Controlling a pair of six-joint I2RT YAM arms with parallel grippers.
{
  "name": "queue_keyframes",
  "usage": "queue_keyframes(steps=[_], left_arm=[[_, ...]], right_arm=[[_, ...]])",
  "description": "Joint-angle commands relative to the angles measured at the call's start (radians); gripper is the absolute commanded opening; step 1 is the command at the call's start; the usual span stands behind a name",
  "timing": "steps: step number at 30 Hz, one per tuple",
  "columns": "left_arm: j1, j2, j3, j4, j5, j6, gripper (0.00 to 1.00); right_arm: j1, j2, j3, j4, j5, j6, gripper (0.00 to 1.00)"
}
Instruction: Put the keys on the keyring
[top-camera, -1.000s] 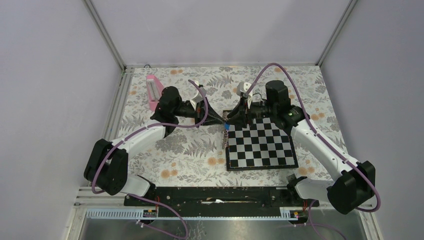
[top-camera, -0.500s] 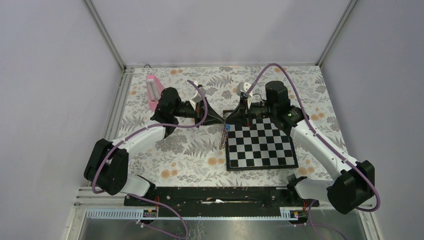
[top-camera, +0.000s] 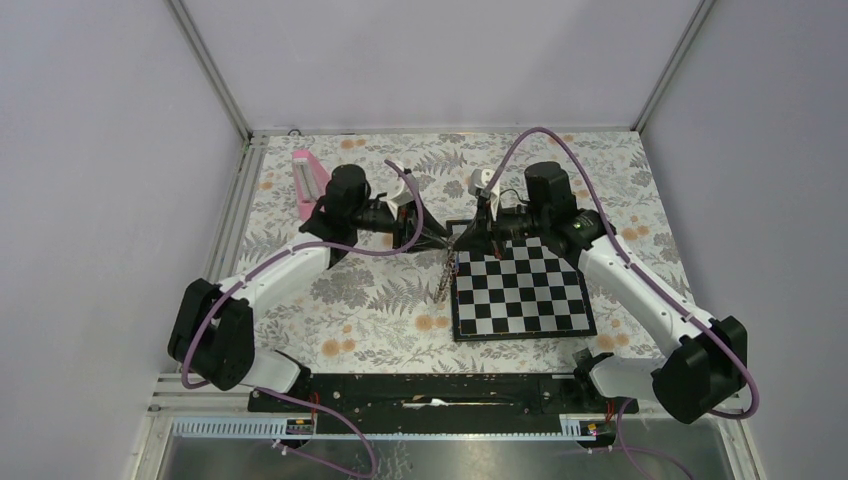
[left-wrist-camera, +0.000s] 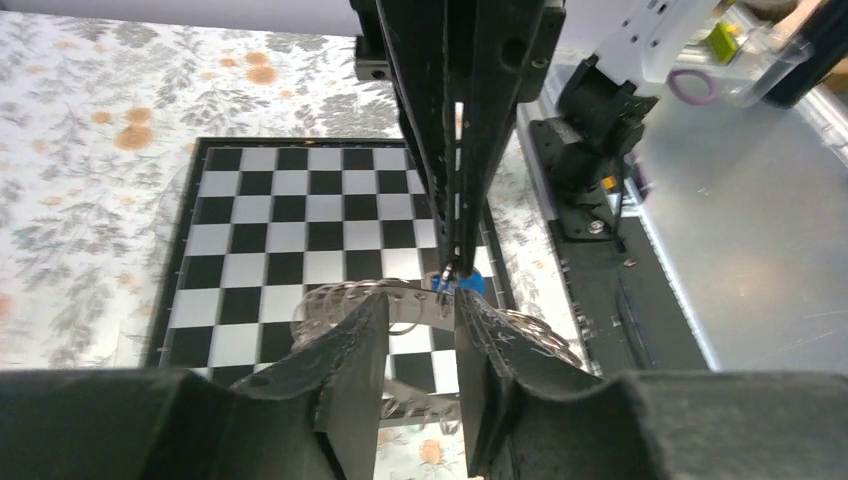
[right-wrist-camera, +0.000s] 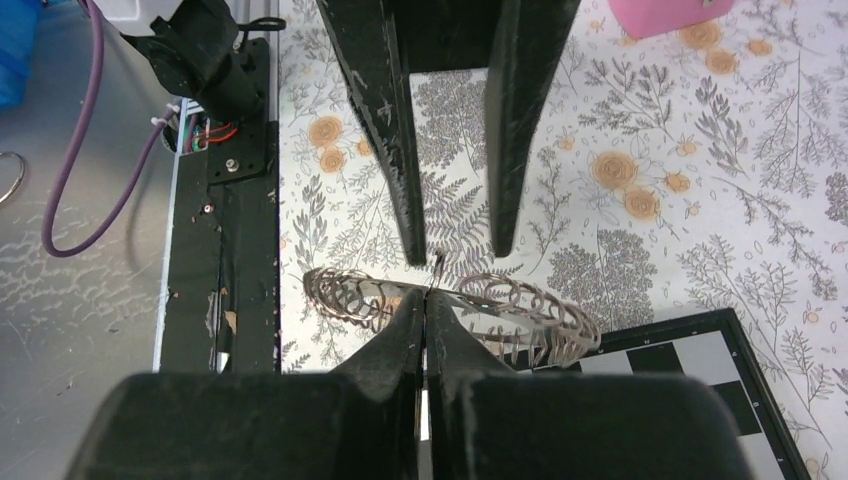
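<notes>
Counter, top view: floral counter (top-camera: 350, 300), chessboard (top-camera: 520, 290) at 4 o'clock from its middle, pink box (top-camera: 305, 182) at 10 o'clock near the far-left edge.
Arms, top view: both reach inward; left claw (top-camera: 441, 238) and right claw (top-camera: 461, 236) meet tip to tip over the board's far-left corner.
Keyring, top view: keyring (top-camera: 446, 272) hangs edge-on at 6 o'clock below the two tips, lifted off the counter, just beside the board's left edge.
Left claw, left wrist view: parted, fingers (left-wrist-camera: 350, 360) stand apart; the ring's band runs across the gap. Cannot tell if either pad touches it.
Key, left wrist view: key (left-wrist-camera: 471, 284) shows as a blue head at the ring's band, right at the right claw's tips, at 1 o'clock from the left claw's gap. Blade not readable.
Right claw, left wrist view: comes in from 12 o'clock, fingers pressed together.
Right claw, right wrist view: closed, tips pinching the keyring's band mid-span; the ring spreads to 9 and 3 o'clock.
Left claw, right wrist view: enters from 12 o'clock, fingers apart, tips just above the ring.
</notes>
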Motion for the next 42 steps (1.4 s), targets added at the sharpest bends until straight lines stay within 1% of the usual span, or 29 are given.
queue_keyframes(steps=[1,3,4,6,12,14,18,31,33,39,42], left_arm=[[-0.011,-0.018,0.172,-0.465,-0.059,0.444,0.39],[-0.022,-0.007,0.219,-0.602,-0.082,0.558,0.43],[-0.028,-0.002,0.235,-0.647,-0.088,0.601,0.44],[-0.041,0.006,0.252,-0.695,-0.089,0.637,0.45],[-0.081,0.022,0.256,-0.700,-0.089,0.656,0.44],[-0.088,0.029,0.264,-0.701,-0.094,0.659,0.42],[-0.090,0.041,0.275,-0.701,-0.099,0.658,0.37],[-0.090,0.042,0.287,-0.700,-0.104,0.664,0.34],[-0.090,0.045,0.288,-0.700,-0.101,0.665,0.32],[-0.089,0.064,0.294,-0.700,-0.082,0.666,0.30],[-0.089,0.073,0.294,-0.699,-0.078,0.668,0.28]], right_arm=[[0.021,0.012,0.082,-0.101,0.046,-0.082,0.00],[0.024,0.019,0.090,-0.115,0.055,-0.089,0.00],[0.027,0.025,0.097,-0.128,0.056,-0.092,0.00],[0.034,0.036,0.107,-0.146,0.063,-0.102,0.00],[0.038,0.031,0.097,-0.138,0.065,-0.100,0.00],[0.037,0.024,0.088,-0.131,0.066,-0.098,0.00],[0.038,0.014,0.070,-0.120,0.068,-0.093,0.00],[0.038,0.008,0.035,-0.123,0.064,-0.112,0.00],[0.038,0.005,0.028,-0.116,0.062,-0.110,0.00],[0.038,0.001,0.016,-0.109,0.062,-0.110,0.00],[0.038,-0.003,0.010,-0.097,0.061,-0.103,0.00]])
